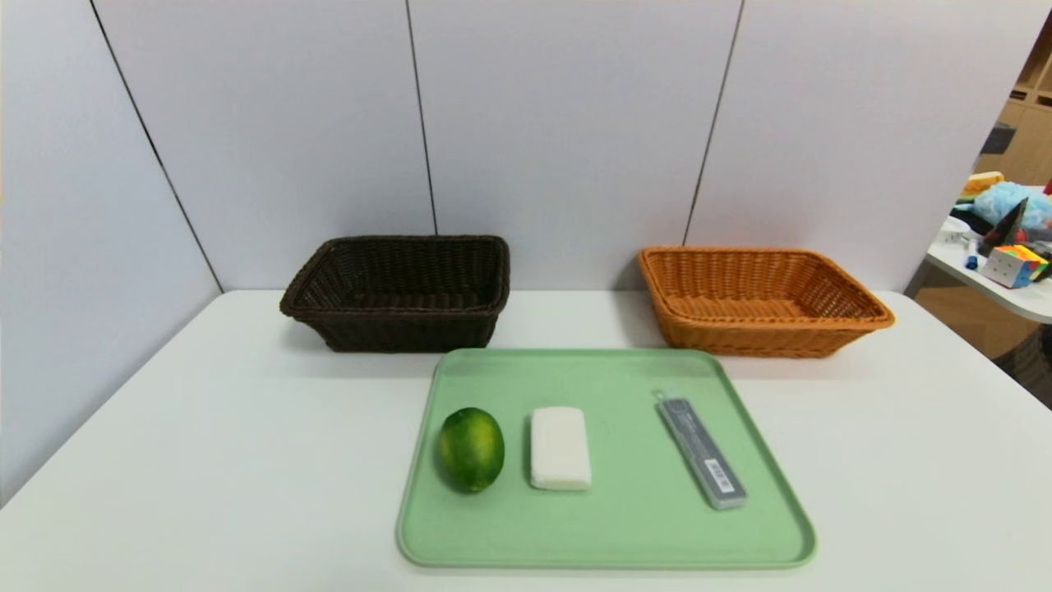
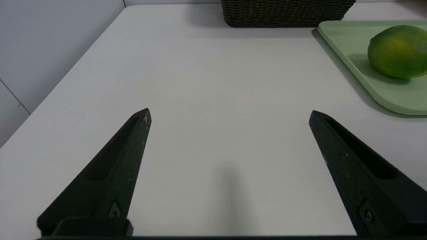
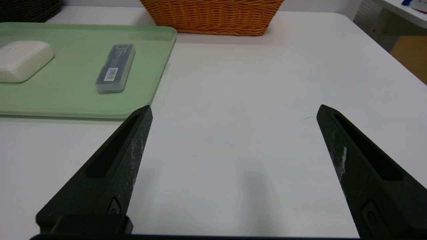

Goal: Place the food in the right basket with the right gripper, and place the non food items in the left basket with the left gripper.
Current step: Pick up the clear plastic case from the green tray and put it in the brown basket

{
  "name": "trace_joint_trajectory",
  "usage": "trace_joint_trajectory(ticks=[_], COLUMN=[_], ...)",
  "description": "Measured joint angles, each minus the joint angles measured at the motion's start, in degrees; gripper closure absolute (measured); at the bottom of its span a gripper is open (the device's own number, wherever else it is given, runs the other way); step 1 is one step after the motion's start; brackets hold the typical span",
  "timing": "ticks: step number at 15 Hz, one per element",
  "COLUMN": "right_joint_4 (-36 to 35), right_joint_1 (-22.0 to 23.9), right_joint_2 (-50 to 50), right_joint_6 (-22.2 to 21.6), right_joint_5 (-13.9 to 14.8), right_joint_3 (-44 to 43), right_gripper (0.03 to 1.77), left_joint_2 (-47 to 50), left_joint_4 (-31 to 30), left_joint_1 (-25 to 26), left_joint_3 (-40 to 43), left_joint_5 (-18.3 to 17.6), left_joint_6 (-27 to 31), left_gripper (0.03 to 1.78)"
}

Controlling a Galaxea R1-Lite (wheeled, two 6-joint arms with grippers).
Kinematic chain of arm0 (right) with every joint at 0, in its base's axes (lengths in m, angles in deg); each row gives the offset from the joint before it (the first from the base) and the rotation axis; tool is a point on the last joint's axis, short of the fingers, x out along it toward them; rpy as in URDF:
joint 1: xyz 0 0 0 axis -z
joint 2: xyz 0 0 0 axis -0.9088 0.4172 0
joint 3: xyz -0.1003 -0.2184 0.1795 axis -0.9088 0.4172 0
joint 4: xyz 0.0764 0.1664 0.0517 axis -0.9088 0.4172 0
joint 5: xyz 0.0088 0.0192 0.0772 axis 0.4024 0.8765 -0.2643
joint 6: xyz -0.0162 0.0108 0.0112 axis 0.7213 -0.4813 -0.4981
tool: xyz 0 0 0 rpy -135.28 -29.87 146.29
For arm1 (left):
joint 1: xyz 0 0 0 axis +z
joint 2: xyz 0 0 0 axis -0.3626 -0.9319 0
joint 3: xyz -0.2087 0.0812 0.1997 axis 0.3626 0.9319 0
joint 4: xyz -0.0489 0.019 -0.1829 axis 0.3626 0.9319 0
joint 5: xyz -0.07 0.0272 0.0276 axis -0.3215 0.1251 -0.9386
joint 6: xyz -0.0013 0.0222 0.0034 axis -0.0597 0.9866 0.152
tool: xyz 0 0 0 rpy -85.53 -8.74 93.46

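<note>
On a pale green tray (image 1: 608,543) lie a green lime (image 1: 470,449), a white soap-like bar (image 1: 560,448) and a flat grey case with a barcode (image 1: 701,452). Behind the tray stand a dark brown basket (image 1: 399,292) on the left and an orange basket (image 1: 760,300) on the right, both with nothing in them. Neither arm shows in the head view. My left gripper (image 2: 229,115) hovers open over bare table, left of the tray, with the lime (image 2: 398,51) ahead. My right gripper (image 3: 234,111) hovers open over bare table, right of the tray (image 3: 66,100), near the grey case (image 3: 115,68).
The white table (image 1: 205,427) is bounded by grey wall panels at the back and left. A side table with a colourful cube (image 1: 1015,265) and clutter stands far right, past the table's edge.
</note>
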Motion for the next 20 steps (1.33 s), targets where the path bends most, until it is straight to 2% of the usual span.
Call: trace_joint_trajectory(ticks=[12, 17, 20], right_joint_4=[0.0, 0.5, 0.8], right_joint_1=[0.0, 0.0, 0.0], right_joint_2=[0.0, 0.0, 0.0], right_joint_6=[0.2, 1.3, 1.5], right_joint_5=[0.0, -0.5, -1.1], right_joint_3=[0.0, -0.3, -1.4], right_gripper=[0.1, 0.1, 0.1], left_joint_2=[0.0, -0.4, -2.0], left_joint_4=[0.0, 2.5, 4.0], left_joint_1=[0.0, 0.0, 0.0], left_joint_3=[0.0, -1.4, -4.7], left_joint_5=[0.0, -0.3, -1.8], left_joint_6=[1.1, 0.8, -0.7], left_gripper=[0.12, 0.12, 0.12])
